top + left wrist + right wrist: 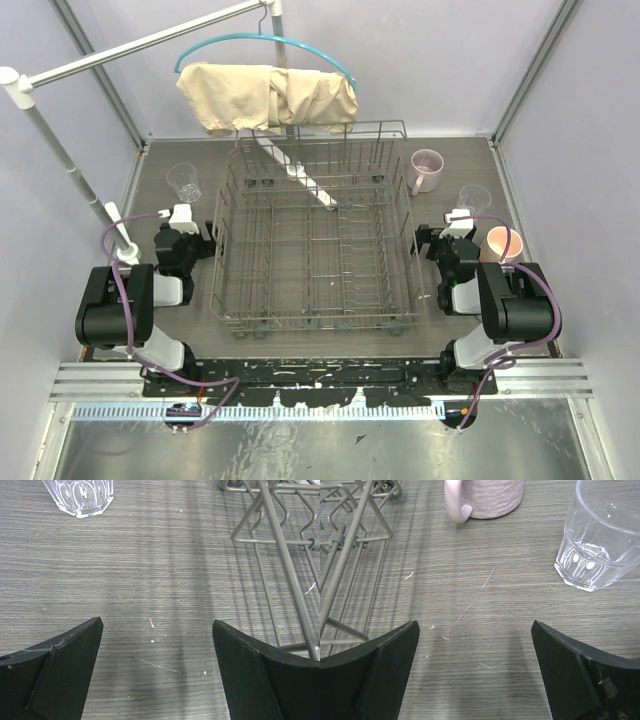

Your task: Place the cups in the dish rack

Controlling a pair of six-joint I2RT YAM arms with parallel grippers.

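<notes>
Gripper fingers stand apart on both arms: the left gripper (pixel 156 625) and the right gripper (pixel 475 625) each hang low over bare wood-grain bench (pixel 465 160) with nothing between their black pads, and each wrist view cuts those pads off at the bottom and sides. From above, the dish rack (pixel 315 322) fills the middle of the bench between the two arms, with no cups visible in it; its rear wall partly screens a white strip that cannot be identified. Each wrist camera catches only one corner of its wires. A beige cloth (pixel 268 97) draped over a teal hanger (pixel 330 55) hangs behind the rack and hides the rear bench edge there. Right of the rack's far corner stands the mauve-pink mug (pixel 427 170), its top cropped in the right wrist view. The peach-orange mug (pixel 503 242) sits beside the right arm, its lower part hidden by that arm. Between those two mugs stands one clear tumbler (pixel 600 545), clipped by the frame's right edge. The other tumbler (pixel 184 181) stands left of the rack, only its base showing in the left wrist view.
</notes>
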